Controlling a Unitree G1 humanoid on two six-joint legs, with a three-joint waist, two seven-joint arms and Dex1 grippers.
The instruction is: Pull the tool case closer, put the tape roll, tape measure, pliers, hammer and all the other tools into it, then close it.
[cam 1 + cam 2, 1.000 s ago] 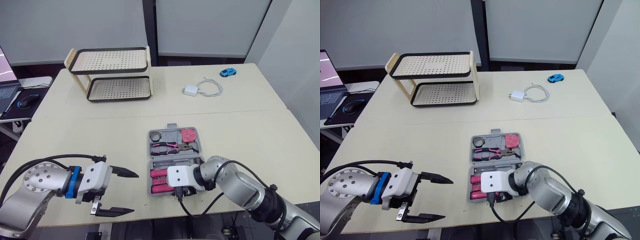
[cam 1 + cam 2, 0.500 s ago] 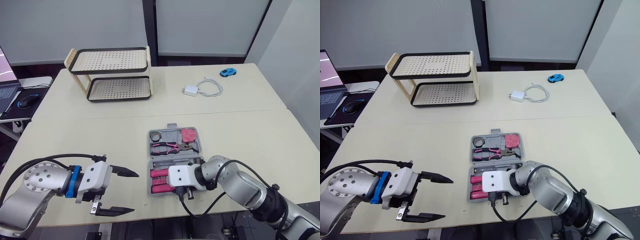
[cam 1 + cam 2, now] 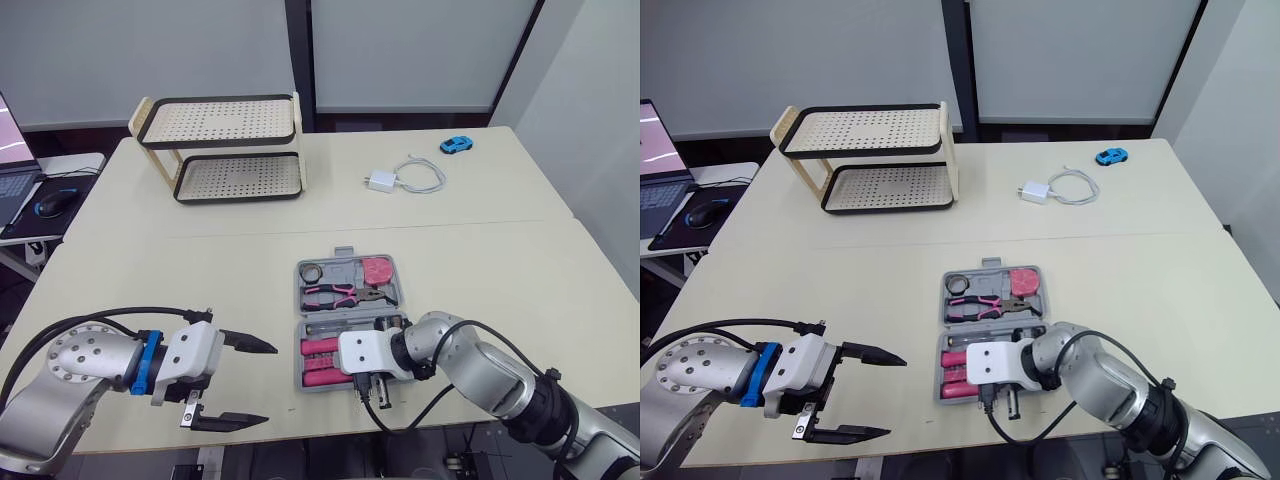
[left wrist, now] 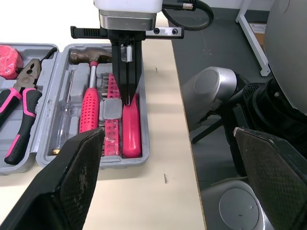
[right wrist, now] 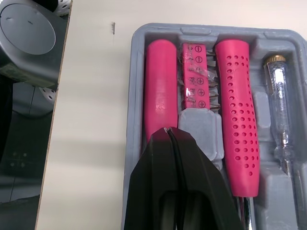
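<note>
The grey tool case (image 3: 299, 325) lies open on the table near its front edge. Its far half holds a tape roll (image 3: 311, 272), pink-handled pliers (image 3: 335, 293) and a pink tape measure (image 3: 376, 270). The near half holds a hammer (image 4: 88, 103), a bit strip (image 4: 112, 93), a pink handle (image 4: 131, 129) and a clear tester screwdriver (image 4: 64, 127). My right gripper (image 4: 128, 98) is shut with nothing in it; its tips (image 5: 169, 130) stand over the pink handle beside the bit strip. My left gripper (image 3: 268, 385) hangs open left of the case, pointing at it.
A two-tier perforated rack (image 3: 225, 150) stands at the back left. A white charger with cable (image 3: 405, 177) and a blue toy car (image 3: 456, 145) lie at the back right. A mouse (image 3: 50, 203) sits on a side desk at far left. The table's front edge is just in front of the case.
My right gripper's fingers have closed together over the near half of the case and shifted slightly to the right. The left arm has not moved.
</note>
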